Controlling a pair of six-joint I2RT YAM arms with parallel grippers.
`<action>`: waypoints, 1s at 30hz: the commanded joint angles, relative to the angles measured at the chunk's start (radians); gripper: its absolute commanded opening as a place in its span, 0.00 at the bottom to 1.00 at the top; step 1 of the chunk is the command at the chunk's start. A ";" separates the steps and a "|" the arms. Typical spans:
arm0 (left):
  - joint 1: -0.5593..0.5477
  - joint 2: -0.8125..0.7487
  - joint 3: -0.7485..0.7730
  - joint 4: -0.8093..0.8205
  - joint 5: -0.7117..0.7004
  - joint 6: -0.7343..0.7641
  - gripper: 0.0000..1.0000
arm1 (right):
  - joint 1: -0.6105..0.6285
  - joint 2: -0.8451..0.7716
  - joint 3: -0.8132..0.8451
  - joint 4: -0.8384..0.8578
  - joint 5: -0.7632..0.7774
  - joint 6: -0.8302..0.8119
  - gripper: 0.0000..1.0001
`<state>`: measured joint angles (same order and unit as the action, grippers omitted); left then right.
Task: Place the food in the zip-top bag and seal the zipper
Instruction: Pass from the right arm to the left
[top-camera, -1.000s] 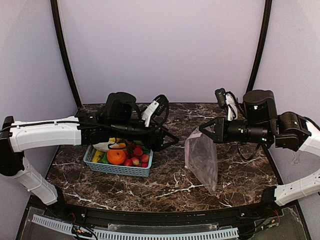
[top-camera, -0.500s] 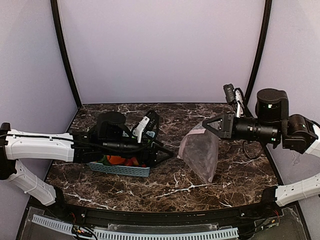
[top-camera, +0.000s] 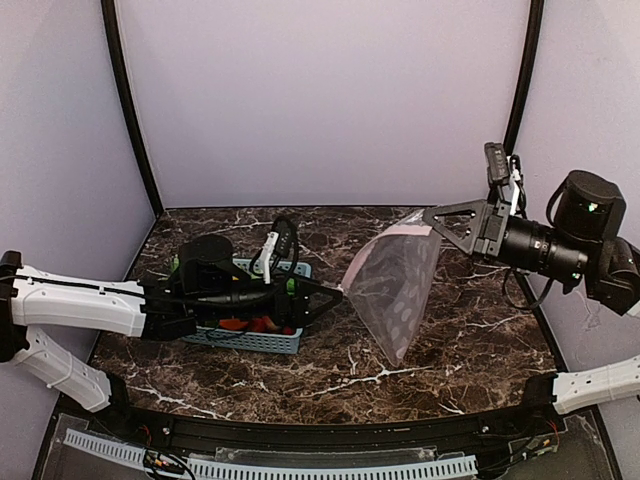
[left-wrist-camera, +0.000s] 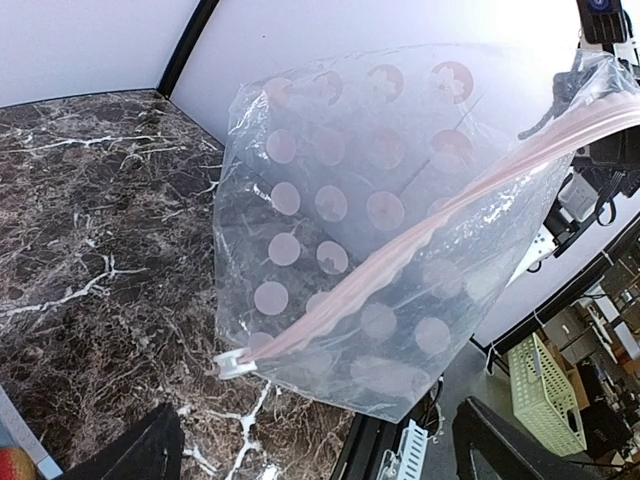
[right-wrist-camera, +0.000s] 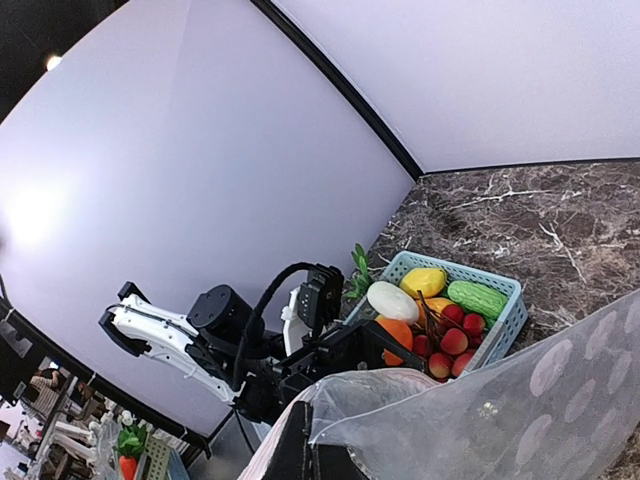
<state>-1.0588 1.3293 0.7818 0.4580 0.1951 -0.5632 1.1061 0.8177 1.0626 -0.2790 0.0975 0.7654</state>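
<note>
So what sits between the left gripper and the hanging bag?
Nothing: the left wrist view shows only bare marble table between the open left gripper and the zip-top bag, which the right gripper holds up.

The bag (top-camera: 392, 285) hung tilted from the right gripper (top-camera: 432, 217), straight ahead of the spread fingers of the left gripper (top-camera: 333, 296). Bare table (top-camera: 470, 345) lay open before and behind it. The left arm (top-camera: 100, 300) covered most of the basket (top-camera: 250, 341).
</note>
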 joint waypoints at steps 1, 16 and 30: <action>-0.002 -0.007 -0.019 0.087 0.046 -0.070 0.95 | -0.003 -0.030 -0.024 0.119 -0.018 0.026 0.00; -0.015 0.077 -0.028 0.285 0.080 -0.226 0.93 | -0.004 -0.050 -0.037 0.255 -0.049 0.035 0.00; -0.015 0.137 -0.016 0.453 0.082 -0.292 0.70 | -0.004 -0.070 -0.060 0.310 -0.058 0.053 0.00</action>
<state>-1.0698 1.4498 0.7673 0.8066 0.2695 -0.8295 1.1061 0.7570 1.0183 -0.0212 0.0479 0.8070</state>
